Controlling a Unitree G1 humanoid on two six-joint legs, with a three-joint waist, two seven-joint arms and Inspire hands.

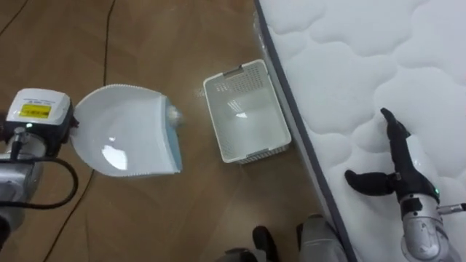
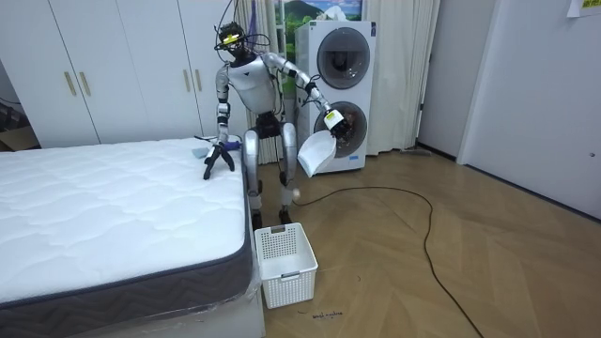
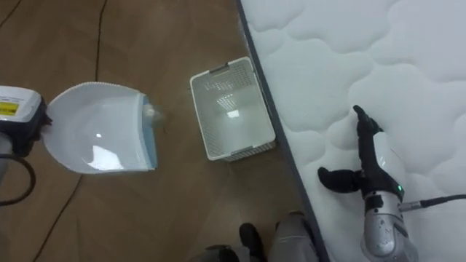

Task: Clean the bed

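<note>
Bed (image 1: 364, 58): its white mattress lies at the robot's right, with the right hand (image 1: 399, 156) laid on it, fingers straight. The dustpan (image 1: 131, 131), gripped by the left hand (image 2: 334, 122), is held beside the basket (image 1: 244, 109), not above it. Its contents are already flying out toward the basket. A small blurred whitish thing is seen between the two.

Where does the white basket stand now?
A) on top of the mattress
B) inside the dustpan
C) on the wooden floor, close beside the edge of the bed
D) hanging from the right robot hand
C: the white basket stands upright on the wooden floor, close beside the edge of the bed and apart from the dustpan; the right robot hand rests open on the bed and holds nothing.
</note>
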